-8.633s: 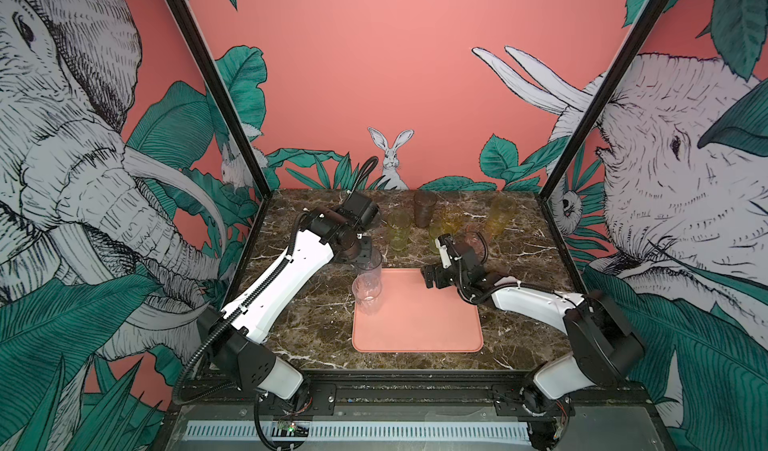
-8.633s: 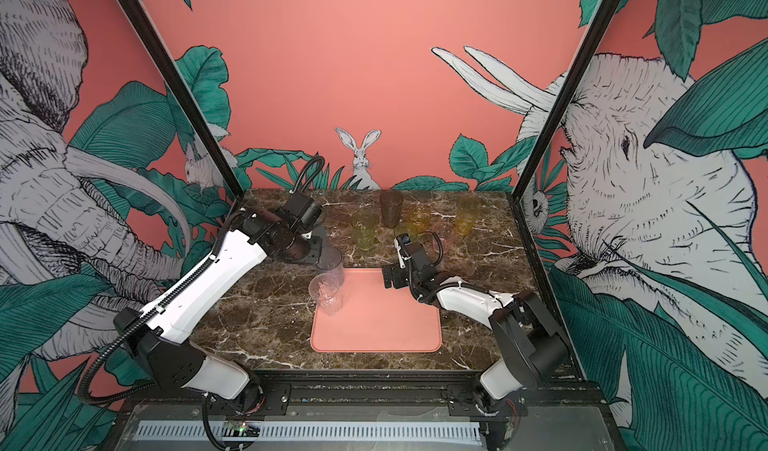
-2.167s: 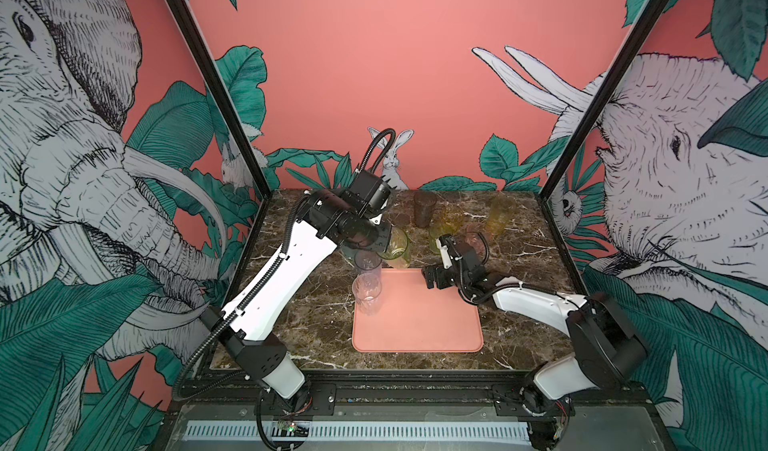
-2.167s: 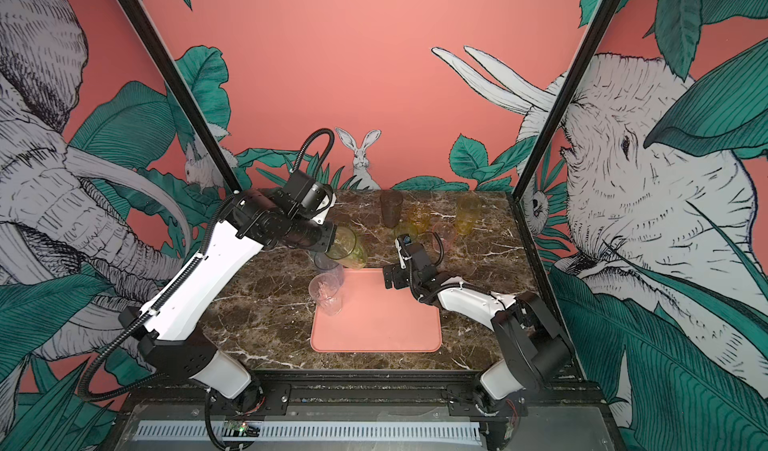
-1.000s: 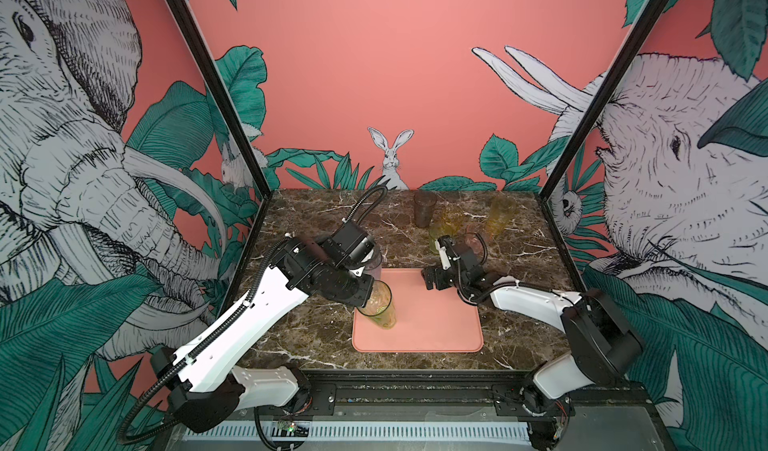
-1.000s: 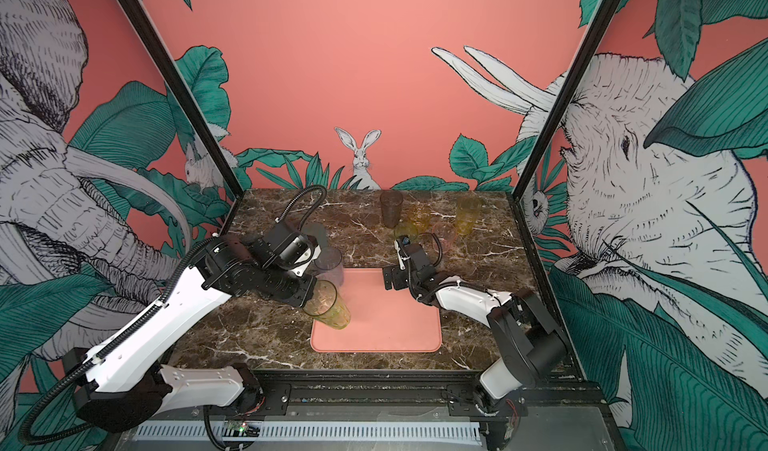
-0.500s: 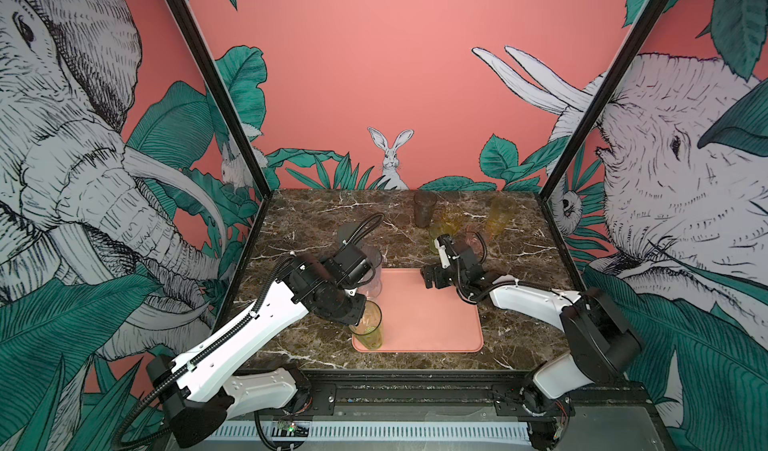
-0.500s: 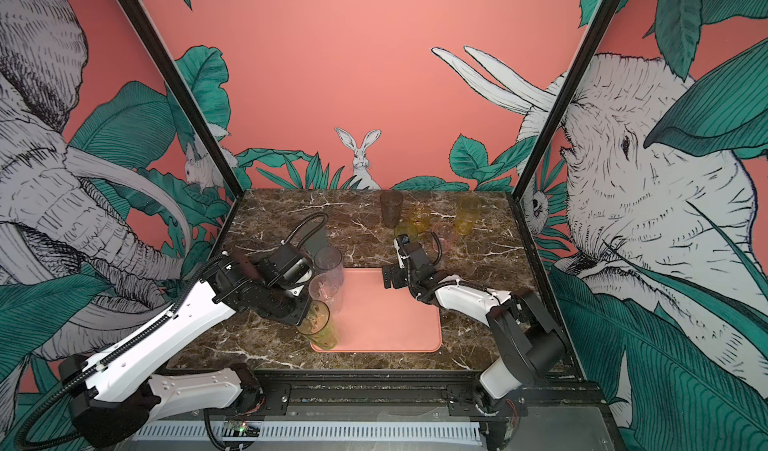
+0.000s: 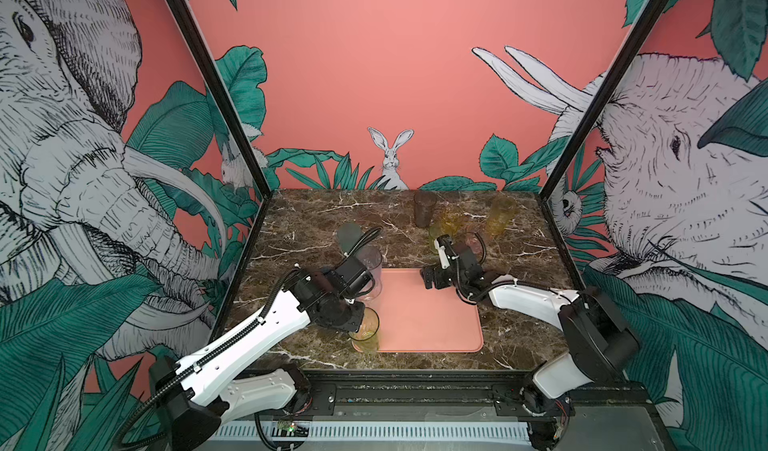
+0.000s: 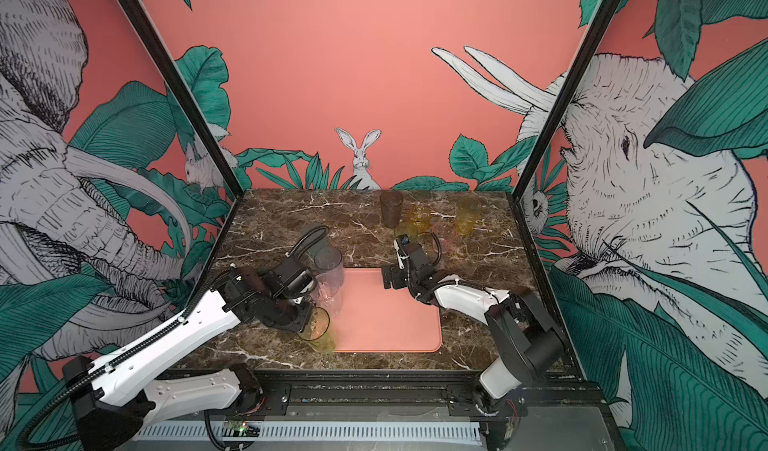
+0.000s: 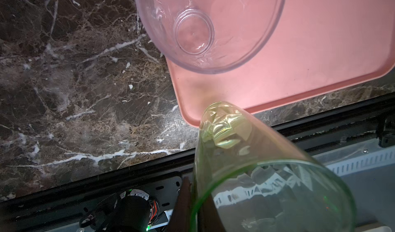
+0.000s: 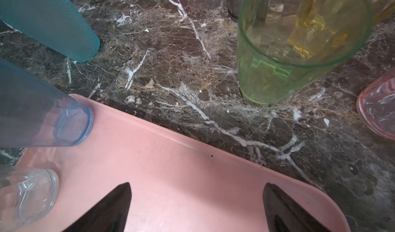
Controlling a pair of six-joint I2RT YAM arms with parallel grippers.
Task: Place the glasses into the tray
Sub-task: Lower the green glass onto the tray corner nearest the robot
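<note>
Pinching the rim of a yellow-green glass [image 9: 368, 338], the left gripper [image 9: 355, 324] is clamped down tight, and the glass's base sits right at the near-left corner of the pink tray [image 9: 436, 324]. From the left wrist view the base overlaps the tray's rim there, so honestly can't tell if it's touching down or just above it. Two dark fingers show, one on each side of the rim, in that view, and in both top views the wrist hides most of the jaws. The right gripper [image 12: 196, 209] hangs over the far edge of the tray with its jaws spread wide, nothing between them, just bare tray under both fingertips. Room-wise: a clear glass [image 9: 372, 293] stands on the tray just beside the held one, and a tall grey-violet glass [image 9: 370, 262] is on the far-left corner behind it, so the left side is getting crowded. The middle and whole right side of the tray are bare. The near corner is tight too, with the table's front edge and black rail close by. A frosted blue glass [image 12: 49, 21] stands off the tray on the marble table [image 9: 311, 228], partly behind the left arm's cable in both top views. At the back right there's a bunch: a brown glass [image 9: 424, 207], two amber ones, a short green glass [image 12: 299, 49] and a pink glass [image 12: 378, 109] that's cut off by the frame edge.
</note>
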